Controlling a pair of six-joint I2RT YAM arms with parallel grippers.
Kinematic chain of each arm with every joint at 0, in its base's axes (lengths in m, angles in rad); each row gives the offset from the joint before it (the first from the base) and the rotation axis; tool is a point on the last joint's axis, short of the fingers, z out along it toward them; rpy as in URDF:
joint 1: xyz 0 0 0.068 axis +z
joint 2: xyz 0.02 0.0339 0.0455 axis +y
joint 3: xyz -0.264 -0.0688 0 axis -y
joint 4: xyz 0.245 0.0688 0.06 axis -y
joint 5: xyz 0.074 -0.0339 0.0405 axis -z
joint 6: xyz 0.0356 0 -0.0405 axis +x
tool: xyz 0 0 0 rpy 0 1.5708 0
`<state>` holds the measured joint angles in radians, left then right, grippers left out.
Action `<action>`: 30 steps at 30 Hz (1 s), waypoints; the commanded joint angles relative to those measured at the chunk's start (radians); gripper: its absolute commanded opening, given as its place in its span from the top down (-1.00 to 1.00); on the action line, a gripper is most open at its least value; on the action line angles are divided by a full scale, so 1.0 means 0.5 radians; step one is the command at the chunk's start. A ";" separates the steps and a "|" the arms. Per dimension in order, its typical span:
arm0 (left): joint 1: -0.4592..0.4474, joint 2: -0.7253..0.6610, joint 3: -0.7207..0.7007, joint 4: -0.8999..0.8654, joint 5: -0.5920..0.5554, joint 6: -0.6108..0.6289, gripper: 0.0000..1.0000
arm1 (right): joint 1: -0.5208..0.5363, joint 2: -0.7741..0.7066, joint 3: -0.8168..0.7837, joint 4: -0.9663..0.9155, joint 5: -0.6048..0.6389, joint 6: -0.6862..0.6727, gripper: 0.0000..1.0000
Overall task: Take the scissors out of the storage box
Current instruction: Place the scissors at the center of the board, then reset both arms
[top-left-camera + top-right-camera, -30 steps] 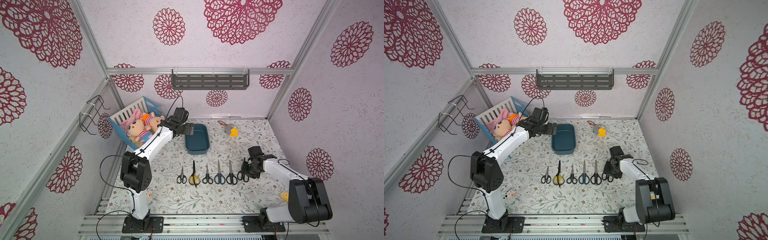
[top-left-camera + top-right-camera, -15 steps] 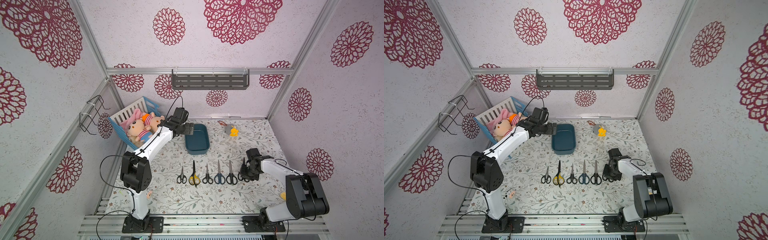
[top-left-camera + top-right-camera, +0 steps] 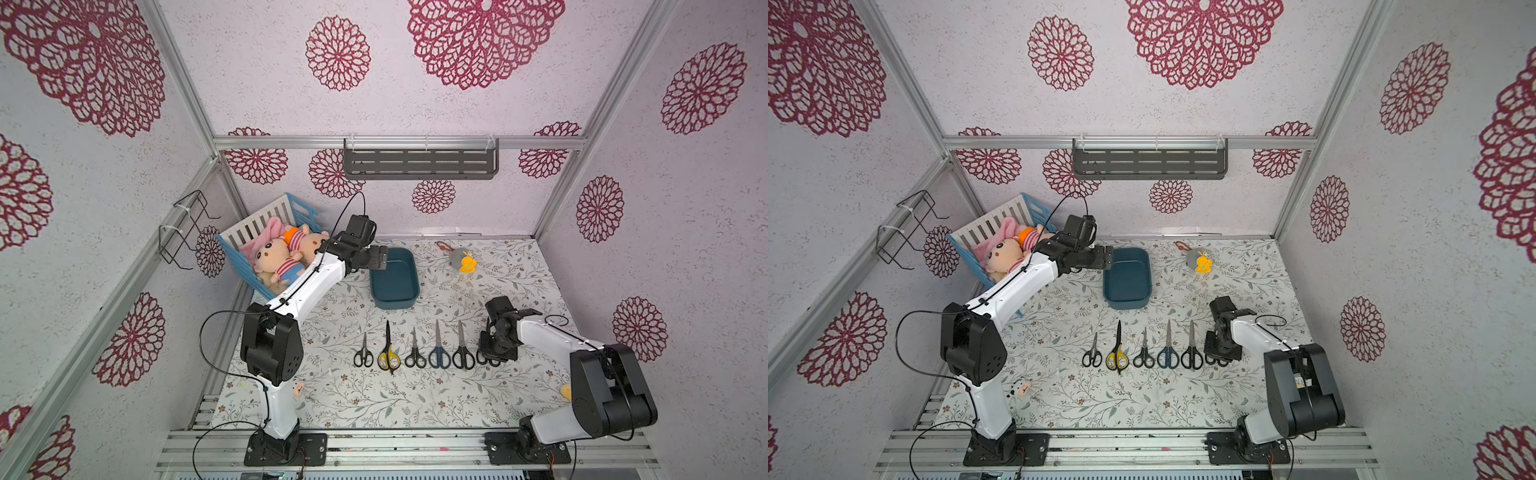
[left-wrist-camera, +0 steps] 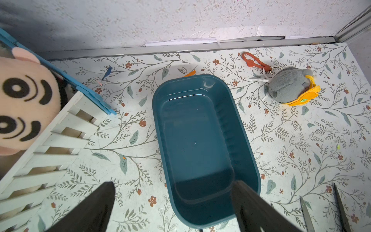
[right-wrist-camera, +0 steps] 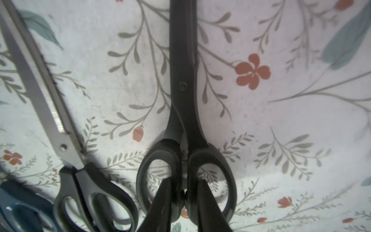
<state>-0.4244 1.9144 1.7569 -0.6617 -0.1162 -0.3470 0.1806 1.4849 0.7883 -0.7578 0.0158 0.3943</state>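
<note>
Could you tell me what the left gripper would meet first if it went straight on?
Most likely the box, whose rim lies between the jaws of the open left gripper; depth is unclear.

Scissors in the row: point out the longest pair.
The yellow-and-black-handled scissors, second from the robot's left; its dark blades outreach every other pair's.

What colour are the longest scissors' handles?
Yellow and black; the longest scissors show best in a top view.

White-shelled arms (image 3: 309, 291) with black joints (image 3: 270, 349) and thin black cables (image 3: 200, 336)
</note>
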 commanded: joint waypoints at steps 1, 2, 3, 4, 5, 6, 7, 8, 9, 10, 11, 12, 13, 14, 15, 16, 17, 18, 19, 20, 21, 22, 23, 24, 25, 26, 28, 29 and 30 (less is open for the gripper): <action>0.029 0.018 0.075 -0.002 0.030 -0.010 -0.94 | 0.019 0.037 0.076 -0.066 0.136 -0.087 0.55; 0.030 0.021 0.080 -0.004 0.031 -0.009 -0.94 | 0.022 0.040 0.076 -0.055 0.123 -0.096 0.55; 0.031 0.021 0.083 -0.010 0.030 -0.004 -0.94 | 0.030 0.044 0.075 -0.045 0.117 -0.098 0.55; 0.035 0.018 0.082 -0.013 0.030 -0.002 -0.94 | 0.042 0.046 0.070 -0.035 0.107 -0.101 0.55; 0.038 0.015 0.080 -0.012 0.032 0.001 -0.94 | 0.055 0.054 0.065 -0.021 0.095 -0.104 0.55; 0.039 0.010 0.074 -0.012 0.031 0.001 -0.94 | 0.069 0.064 0.058 -0.013 0.084 -0.107 0.55; 0.042 0.008 0.073 -0.014 0.030 0.002 -0.94 | 0.077 0.073 0.054 -0.005 0.076 -0.107 0.55; 0.046 0.006 0.070 -0.013 0.031 0.004 -0.94 | 0.084 0.084 0.051 -0.005 0.076 -0.106 0.53; 0.050 0.003 0.069 -0.018 0.031 0.006 -0.94 | 0.088 0.093 0.048 -0.002 0.076 -0.104 0.49; 0.051 0.000 0.067 -0.020 0.029 0.007 -0.94 | 0.089 0.095 0.046 0.005 0.077 -0.102 0.42; 0.053 -0.005 0.065 -0.020 0.027 0.007 -0.94 | 0.089 0.090 0.042 0.009 0.073 -0.104 0.37; 0.059 -0.009 0.062 -0.022 0.027 0.007 -0.94 | 0.090 0.084 0.048 0.013 0.067 -0.101 0.30; 0.063 -0.014 0.060 -0.019 0.028 0.007 -0.94 | 0.090 0.071 0.055 0.018 0.065 -0.096 0.21; 0.068 -0.021 0.057 -0.020 0.031 0.005 -0.94 | 0.090 0.058 0.063 0.022 0.064 -0.090 0.16; 0.075 -0.030 0.052 -0.015 0.031 0.003 -0.94 | 0.089 0.045 0.081 0.021 0.070 -0.085 0.13; 0.074 -0.034 0.046 -0.014 0.032 0.003 -0.94 | 0.087 0.037 0.102 0.013 0.080 -0.079 0.10; 0.080 -0.044 0.041 -0.011 0.032 0.000 -0.94 | 0.090 0.026 0.129 0.003 0.083 -0.080 0.07; 0.083 -0.051 0.036 -0.009 0.030 -0.002 -0.94 | 0.089 0.017 0.159 -0.008 0.087 -0.081 0.05; 0.089 -0.057 0.036 -0.007 0.031 -0.005 -0.94 | 0.090 0.015 0.184 -0.023 0.093 -0.087 0.04; 0.093 -0.061 0.034 -0.006 0.030 -0.005 -0.94 | 0.088 0.014 0.221 -0.050 0.102 -0.086 0.02; 0.099 -0.067 0.034 -0.008 0.028 -0.007 -0.94 | 0.088 0.009 0.267 -0.075 0.109 -0.092 0.00; 0.100 -0.071 0.035 -0.008 0.028 -0.009 -0.94 | 0.088 0.001 0.312 -0.096 0.118 -0.095 -0.02; 0.106 -0.080 0.032 -0.011 0.028 -0.017 -0.94 | 0.090 -0.010 0.365 -0.122 0.123 -0.100 -0.05; 0.115 -0.091 0.024 -0.011 0.031 -0.023 -0.94 | 0.089 -0.020 0.430 -0.151 0.134 -0.106 -0.08; 0.124 -0.098 0.021 -0.008 0.031 -0.031 -0.94 | 0.090 -0.025 0.482 -0.170 0.140 -0.113 -0.12; 0.139 -0.116 0.012 -0.004 0.044 -0.042 -0.94 | 0.090 -0.028 0.544 -0.191 0.142 -0.131 -0.18; 0.163 -0.162 -0.027 0.017 0.052 -0.059 -0.94 | 0.089 -0.004 0.661 -0.230 0.143 -0.158 -0.97; 0.181 -0.192 -0.054 0.034 0.040 -0.068 -0.94 | 0.088 0.003 0.706 -0.222 0.140 -0.170 -0.98; 0.198 -0.227 -0.086 0.048 0.017 -0.073 -0.94 | 0.085 0.003 0.742 -0.180 0.150 -0.182 -0.98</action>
<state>-0.3565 1.8763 1.7439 -0.6624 -0.0986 -0.3664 0.2234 1.5204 1.0985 -0.8436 0.0620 0.3313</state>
